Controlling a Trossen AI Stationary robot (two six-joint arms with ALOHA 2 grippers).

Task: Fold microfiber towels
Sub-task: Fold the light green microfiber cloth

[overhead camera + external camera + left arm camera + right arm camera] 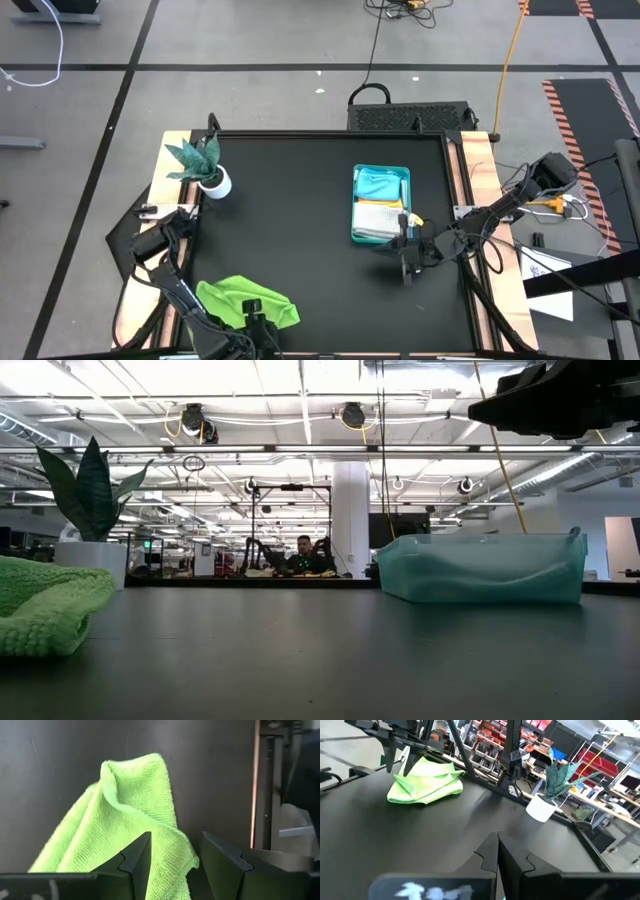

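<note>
Black tabletop: crumpled lime-green microfiber towel (245,301) at near edge; left gripper (172,862) open above it, holding nothing, poised to pinch an edge. Right gripper (497,857) closed, empty, waiting beside teal plastic tray (405,175).

The lime green towel (130,820) is soft cloth with a fine looped, nubby pile, matt and rumpled, lying at the near left edge of the table (300,240), whose top is a smooth, dark, matt sheet with pale wood (478,160) showing along its sides. The teal tray (480,568) looks like translucent, slightly glossy plastic. The plant pot (541,807) is smooth and white.
</note>
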